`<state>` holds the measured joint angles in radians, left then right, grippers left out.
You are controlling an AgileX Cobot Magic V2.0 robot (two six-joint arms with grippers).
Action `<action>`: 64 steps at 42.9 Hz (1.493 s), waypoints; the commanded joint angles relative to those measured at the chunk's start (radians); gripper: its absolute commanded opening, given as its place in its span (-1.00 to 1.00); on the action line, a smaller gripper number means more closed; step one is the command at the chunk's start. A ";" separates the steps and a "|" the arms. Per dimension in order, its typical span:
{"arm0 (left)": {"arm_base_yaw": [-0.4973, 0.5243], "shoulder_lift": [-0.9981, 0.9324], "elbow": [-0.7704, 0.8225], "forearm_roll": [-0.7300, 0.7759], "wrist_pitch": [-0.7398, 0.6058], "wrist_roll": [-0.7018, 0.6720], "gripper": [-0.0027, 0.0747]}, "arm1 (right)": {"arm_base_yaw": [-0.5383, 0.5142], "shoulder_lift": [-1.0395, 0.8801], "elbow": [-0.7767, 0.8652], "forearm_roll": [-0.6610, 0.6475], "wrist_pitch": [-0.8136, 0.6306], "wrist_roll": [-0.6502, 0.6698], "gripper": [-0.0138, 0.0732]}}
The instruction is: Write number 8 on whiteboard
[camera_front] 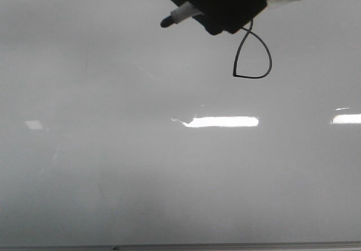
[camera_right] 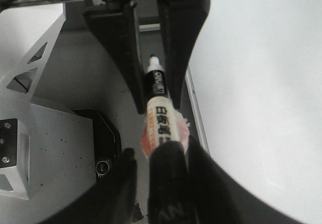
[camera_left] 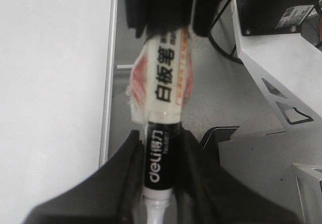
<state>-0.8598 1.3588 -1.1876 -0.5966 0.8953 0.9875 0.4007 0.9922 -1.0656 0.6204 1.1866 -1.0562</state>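
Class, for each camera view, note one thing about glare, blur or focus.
Front view: bright rectangular glare patches on the whiteboard; the marker and dark gripper above are soft, the number 8 crisp. Left wrist view: the marker's label is blurred. Right wrist view: near jaws out of focus.

Black-and-cream marker (camera_left: 162,133), Chinese-lettered label

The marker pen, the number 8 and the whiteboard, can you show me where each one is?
marker pen (camera_left: 162,153): left wrist view, on its black band between the fingers.
number 8 (camera_front: 269,59): front view, on the right curve of the lower loop.
whiteboard (camera_front: 141,183): front view, on bare grey surface below the bright reflection.
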 commanded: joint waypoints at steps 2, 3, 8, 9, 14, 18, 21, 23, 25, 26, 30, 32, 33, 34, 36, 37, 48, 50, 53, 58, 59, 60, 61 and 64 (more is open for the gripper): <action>0.006 -0.029 -0.037 -0.017 -0.023 -0.022 -0.77 | -0.003 -0.015 -0.034 0.019 -0.020 0.001 0.50; 0.012 -0.031 -0.042 0.007 -0.014 -0.046 -0.77 | -0.010 -0.020 -0.038 0.009 -0.021 0.017 0.54; 0.045 -0.052 -0.066 0.197 0.007 -0.253 -0.77 | -0.050 -0.050 -0.058 -0.102 -0.030 0.162 0.55; 0.054 -0.061 -0.070 0.263 0.013 -0.324 -0.77 | -0.063 -0.058 -0.061 -0.124 -0.034 0.205 0.55; 0.112 -0.111 -0.079 0.561 0.023 -0.686 -0.77 | -0.122 -0.093 -0.064 -0.232 -0.042 0.347 0.55; 0.188 -0.153 -0.074 0.727 0.051 -0.906 -0.77 | -0.155 -0.098 -0.063 -0.269 -0.040 0.403 0.55; 0.270 -0.202 -0.039 0.797 0.049 -1.001 -0.77 | -0.160 -0.098 -0.063 -0.270 -0.039 0.403 0.55; 0.334 -0.239 -0.002 0.819 0.027 -1.036 -0.77 | -0.160 -0.098 -0.063 -0.270 -0.039 0.403 0.55; 0.396 -0.274 0.044 0.830 -0.010 -1.068 -0.77 | -0.160 -0.095 -0.063 -0.270 -0.042 0.403 0.55; 0.428 -0.290 0.069 0.830 -0.033 -1.081 -0.77 | -0.160 -0.095 -0.063 -0.270 -0.044 0.403 0.55; 0.531 -0.338 0.160 0.828 -0.131 -1.140 -0.77 | -0.160 -0.095 -0.063 -0.270 -0.058 0.403 0.55; 0.583 -0.350 0.199 0.825 -0.185 -1.173 -0.77 | -0.160 -0.095 -0.063 -0.270 -0.066 0.403 0.55; 0.604 -0.355 0.225 0.820 -0.222 -1.195 -0.77 | -0.160 -0.095 -0.063 -0.270 -0.071 0.403 0.55; 0.629 -0.357 0.243 0.815 -0.251 -1.209 -0.77 | -0.160 -0.095 -0.063 -0.270 -0.074 0.403 0.55; 0.663 -0.357 0.284 0.791 -0.320 -1.218 -0.77 | -0.160 -0.095 -0.063 -0.270 -0.080 0.403 0.55; 0.682 -0.357 0.301 0.778 -0.348 -1.218 -0.77 | -0.160 -0.095 -0.061 -0.270 -0.083 0.403 0.55; 0.744 -0.261 0.396 0.739 -0.588 -1.218 -0.77 | -0.160 -0.095 -0.042 -0.269 -0.096 0.403 0.55; 0.744 -0.229 0.396 0.739 -0.612 -1.218 -0.77 | -0.160 -0.095 -0.038 -0.269 -0.096 0.403 0.55; 0.744 -0.183 0.396 0.739 -0.648 -1.218 -0.77 | -0.160 -0.095 -0.036 -0.269 -0.096 0.403 0.55; 0.744 -0.101 0.396 0.739 -0.702 -1.218 -0.77 | -0.160 -0.095 -0.036 -0.269 -0.097 0.403 0.55; 0.744 -0.092 0.396 0.739 -0.708 -1.218 -0.77 | -0.160 -0.095 -0.036 -0.269 -0.097 0.403 0.55; 0.744 -0.075 0.396 0.741 -0.717 -1.218 -0.77 | -0.160 -0.095 -0.036 -0.269 -0.098 0.403 0.55; 0.744 -0.060 0.396 0.741 -0.727 -1.218 -0.77 | -0.160 -0.095 -0.036 -0.269 -0.098 0.403 0.55; 0.744 -0.027 0.396 0.741 -0.746 -1.218 -0.77 | -0.160 -0.095 -0.036 -0.269 -0.099 0.403 0.55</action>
<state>-0.1198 1.3212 -0.7668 0.1485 0.2471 -0.2186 0.2482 0.9028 -1.0791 0.3334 1.1402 -0.6540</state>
